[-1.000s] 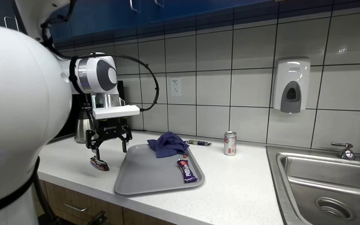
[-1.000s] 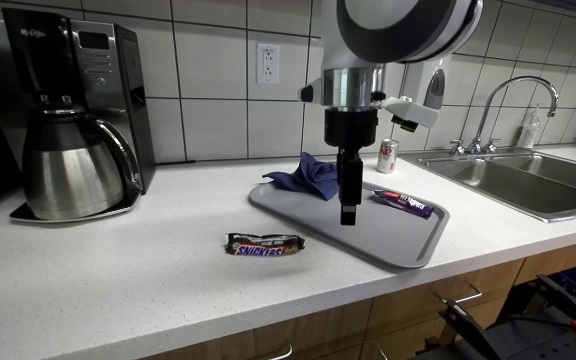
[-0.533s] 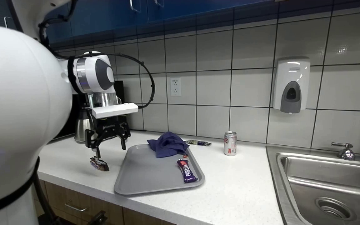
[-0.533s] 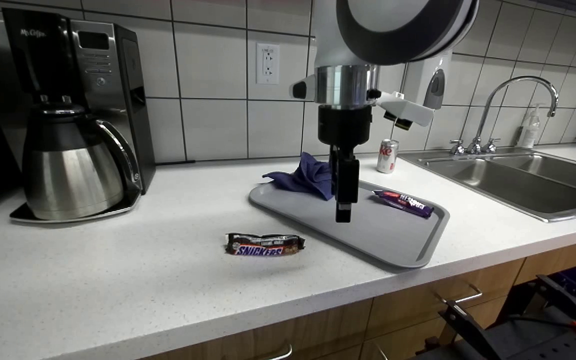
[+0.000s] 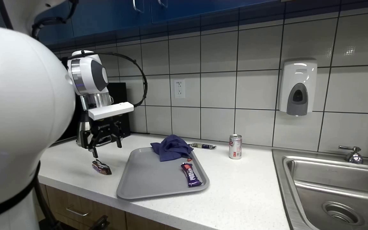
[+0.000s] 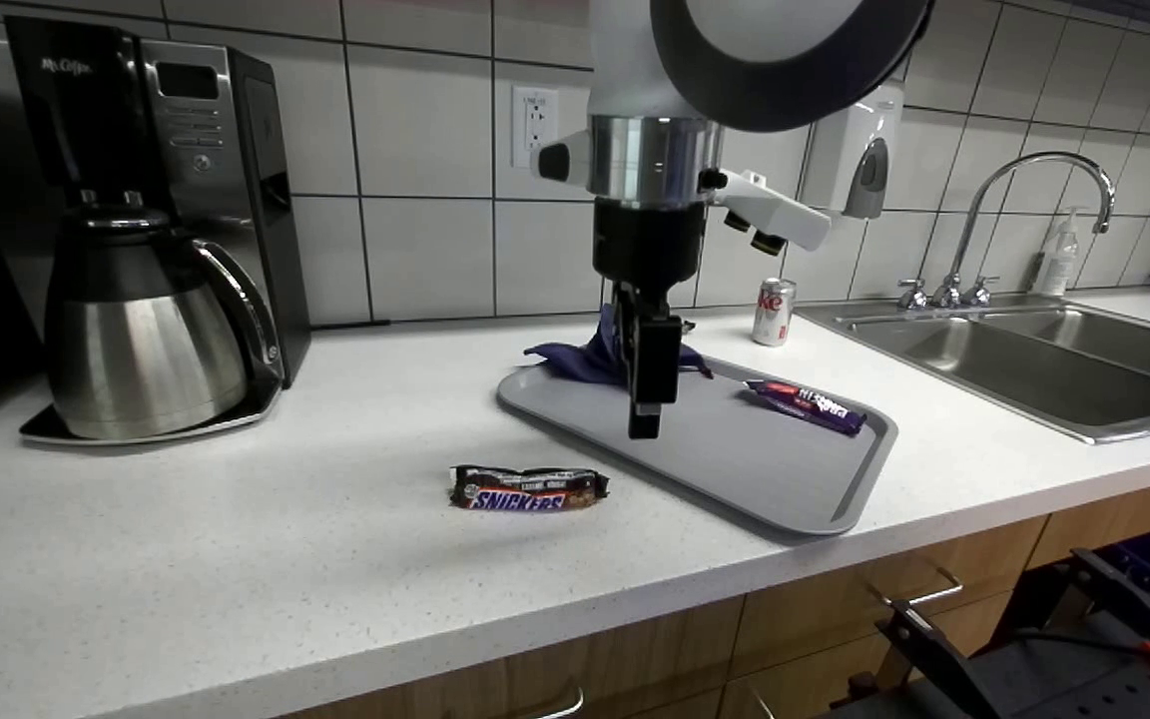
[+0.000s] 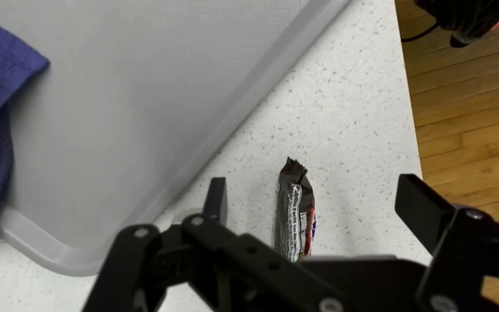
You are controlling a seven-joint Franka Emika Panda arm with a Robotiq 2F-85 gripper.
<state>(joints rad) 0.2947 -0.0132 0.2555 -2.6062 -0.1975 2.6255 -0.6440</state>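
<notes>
White counter (image 6: 335, 569): pincer (image 5: 107, 151), spread apart, has shifted toward the bar (image 7: 295, 212).
That seems to bring it better within reach; tray (image 7: 145, 108) at the bar's ten o'clock, wrist view.

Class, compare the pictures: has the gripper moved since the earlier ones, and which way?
Yes. In an exterior view, the gripper has shifted toward the picture's left, nearer the coffee maker, which has stayed put.
</notes>
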